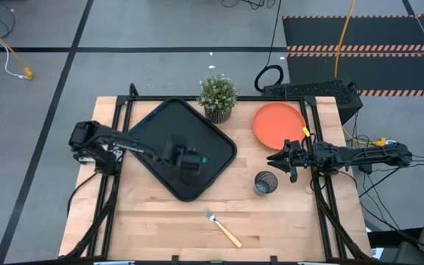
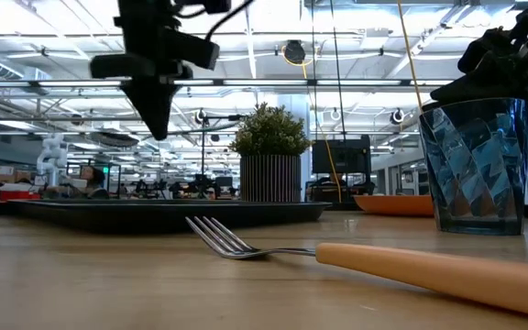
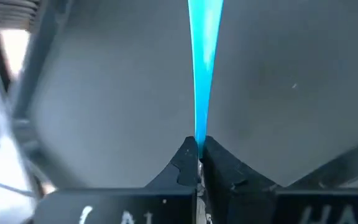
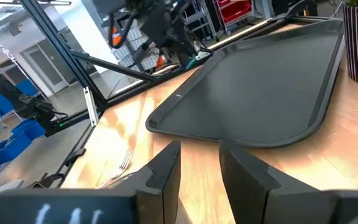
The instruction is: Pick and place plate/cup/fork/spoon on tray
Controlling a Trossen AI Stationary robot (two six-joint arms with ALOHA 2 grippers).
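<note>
My left gripper (image 1: 191,160) is over the black tray (image 1: 153,129), shut on the spoon, of which only the bright blue handle (image 3: 204,56) shows; the bowl is hidden. In the low view this gripper (image 2: 159,119) hangs well above the tray (image 2: 154,213). My right gripper (image 1: 272,157) is open and empty, between the orange plate (image 1: 280,121) and the dark tumbler cup (image 1: 266,182). The fork (image 1: 223,228) lies flat on the table near the front edge. My left gripper pinches the spoon's thin blue handle (image 3: 200,134) between its two fingertips. The handle runs straight out past the fingers, over the tray's floor. The gripper is well above the tray in the low view, so the spoon is lifted clear. Its other end is hidden by the fingers.
A potted green plant (image 1: 218,96) stands at the table's far edge between tray and plate. The cup (image 2: 475,165) and fork (image 2: 356,258) sit close to the low camera. Bare wood lies at the near left of the table.
</note>
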